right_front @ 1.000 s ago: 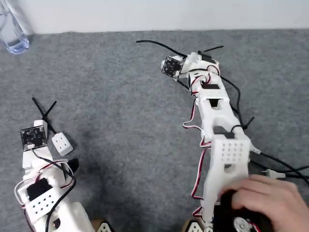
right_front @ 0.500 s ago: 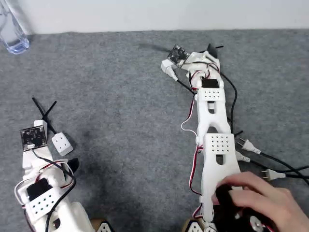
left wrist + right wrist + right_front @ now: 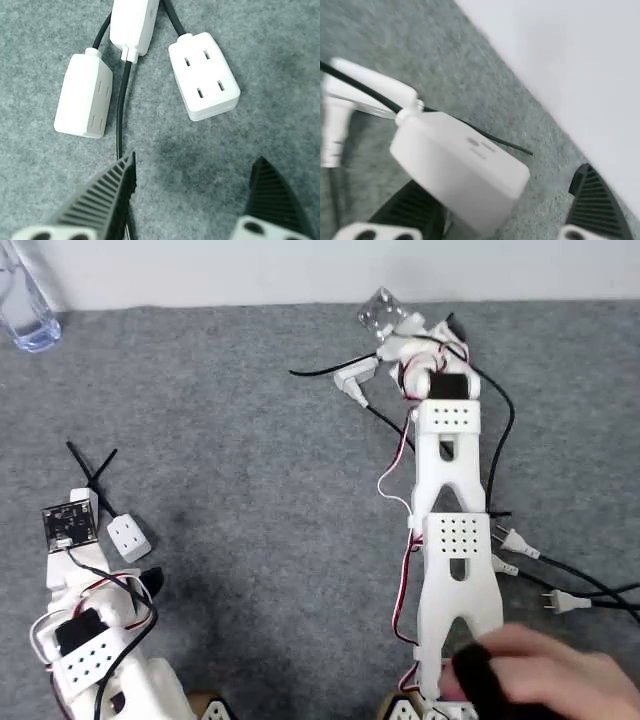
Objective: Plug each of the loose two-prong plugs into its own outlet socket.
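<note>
My left gripper (image 3: 192, 195) is open just above the carpet. In front of its fingertips lie two white outlet sockets (image 3: 204, 75) (image 3: 82, 97) and a third white block (image 3: 132, 25), all on black cords. In the high view one of these sockets (image 3: 128, 537) lies beside the left arm (image 3: 85, 640). My right gripper (image 3: 520, 210) is open near the far wall, with a white outlet block (image 3: 460, 170) lying against one finger. That block (image 3: 350, 380) sits left of the right arm's tip. Loose two-prong plugs (image 3: 510, 540) (image 3: 560, 602) lie right of the right arm (image 3: 450, 490).
A person's hand (image 3: 545, 680) holds a black handle over the base of the right arm. A clear glass (image 3: 25, 310) stands at the far left corner. The white wall (image 3: 300, 270) bounds the carpet at the back. Black cords (image 3: 590, 590) trail off to the right.
The right arm has straightened and its tip has swung farther toward the wall. The hand at its base slid lower. The left arm has not moved.
</note>
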